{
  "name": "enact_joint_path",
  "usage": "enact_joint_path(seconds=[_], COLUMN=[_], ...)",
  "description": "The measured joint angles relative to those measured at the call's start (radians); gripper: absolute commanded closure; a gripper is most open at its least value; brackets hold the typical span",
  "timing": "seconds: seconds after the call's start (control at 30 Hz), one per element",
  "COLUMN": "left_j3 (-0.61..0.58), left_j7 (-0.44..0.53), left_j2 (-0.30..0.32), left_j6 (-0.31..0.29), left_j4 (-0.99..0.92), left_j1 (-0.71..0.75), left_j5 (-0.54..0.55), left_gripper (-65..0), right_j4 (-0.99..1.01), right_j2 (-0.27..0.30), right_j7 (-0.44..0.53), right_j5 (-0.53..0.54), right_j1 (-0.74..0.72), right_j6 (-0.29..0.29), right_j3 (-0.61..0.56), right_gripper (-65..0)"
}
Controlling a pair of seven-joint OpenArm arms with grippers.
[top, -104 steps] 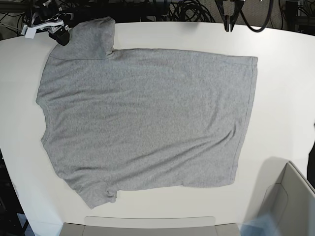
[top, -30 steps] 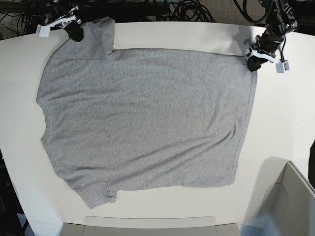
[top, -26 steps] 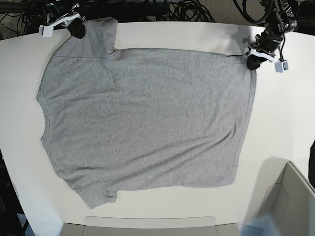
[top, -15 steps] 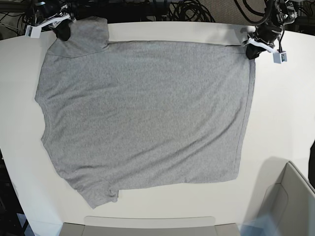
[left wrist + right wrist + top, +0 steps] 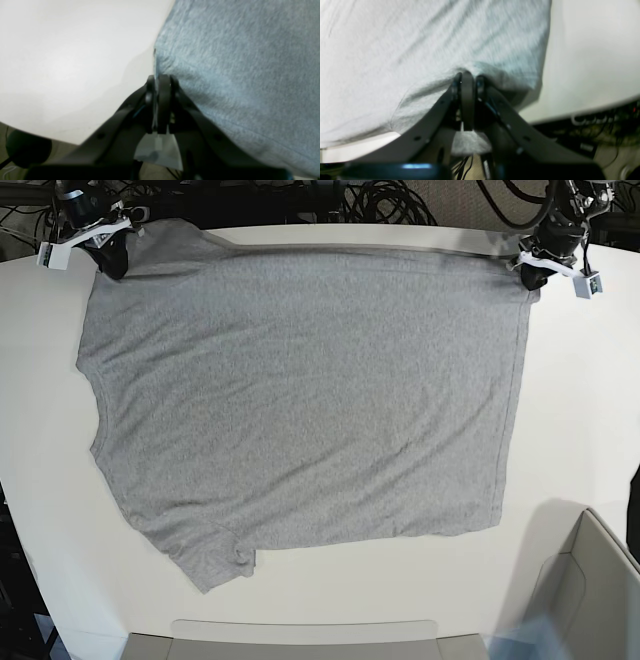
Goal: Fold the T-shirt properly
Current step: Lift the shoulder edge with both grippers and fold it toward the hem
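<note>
The heather-grey T-shirt [image 5: 300, 390] lies spread plain side up on the white table [image 5: 580, 410], its far edge lifted off the surface. My left gripper [image 5: 533, 277] is shut on the shirt's far hem corner at the right of the base view; the left wrist view shows its jaws [image 5: 158, 82] pinching the cloth edge [image 5: 237, 62]. My right gripper [image 5: 108, 258] is shut on the far sleeve and shoulder at the top left; in the right wrist view it [image 5: 467, 77] pinches a fold of grey cloth [image 5: 420, 50]. No lettering shows.
A grey bin [image 5: 590, 590] stands at the front right corner. A light grey tray edge [image 5: 300, 635] runs along the table's front. Cables [image 5: 380, 200] hang behind the table's far edge.
Both grippers have pulled the shirt's far edge up and away, toward the table's back. The far sleeve has flattened into the outline and the whole shirt has slid and stretched.
</note>
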State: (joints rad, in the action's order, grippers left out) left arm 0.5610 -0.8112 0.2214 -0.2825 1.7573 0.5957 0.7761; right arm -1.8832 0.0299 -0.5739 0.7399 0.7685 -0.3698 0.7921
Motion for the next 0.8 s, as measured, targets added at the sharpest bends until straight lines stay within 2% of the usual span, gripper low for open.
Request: enact_joint_path(seconds=[0.1, 0.17, 0.27, 0.47, 0.5, 0.57, 0.63, 0.73, 0.8], left_j3=[0.000, 0.004, 0.008, 0.009, 0.009, 0.009, 0.008, 0.002, 0.003], left_j7=[-0.009, -0.056, -0.069, -0.084, -0.111, -0.159, -0.158, -0.158, -0.158], left_j2=[0.000, 0.000, -0.003, 0.000, 0.000, 0.000, 0.000, 0.003, 0.003], left_j6=[0.010, 0.014, 0.014, 0.013, 0.014, 0.066, 0.115, 0.135, 0.137], left_j4=[0.018, 0.019, 0.019, 0.020, 0.020, 0.019, 0.018, 0.019, 0.019], left_j1=[-0.003, -0.007, -0.018, -0.083, -0.095, -0.121, -0.150, -0.188, -0.203], left_j5=[0.000, -0.001, -0.001, 0.006, 0.005, 0.002, 0.002, 0.006, 0.004], left_gripper=[0.0, 0.0, 0.0, 0.0, 0.0, 0.0, 0.0, 0.0, 0.0], right_j4=[-0.011, -0.027, -0.034, -0.046, -0.046, -0.049, -0.048, -0.047, -0.048], right_j2=[0.000, -0.002, -0.005, -0.003, 0.000, 0.003, 0.006, 0.033, 0.056], right_j7=[-0.005, -0.071, -0.189, -0.271, -0.271, -0.269, -0.271, -0.283, -0.342], right_j5=[-0.066, -0.116, -0.161, -0.222, -0.230, -0.250, -0.273, -0.288, -0.284], right_j1=[-0.041, -0.070, -0.140, -0.246, -0.256, -0.277, -0.299, -0.330, -0.345], right_j6=[0.000, 0.000, -0.006, -0.008, -0.008, -0.008, -0.013, -0.011, -0.011], right_j3=[-0.003, -0.001, 0.023, 0.063, 0.061, 0.059, 0.057, 0.032, 0.011], right_gripper=[0.0, 0.0, 0.0, 0.0, 0.0, 0.0, 0.0, 0.0, 0.0])
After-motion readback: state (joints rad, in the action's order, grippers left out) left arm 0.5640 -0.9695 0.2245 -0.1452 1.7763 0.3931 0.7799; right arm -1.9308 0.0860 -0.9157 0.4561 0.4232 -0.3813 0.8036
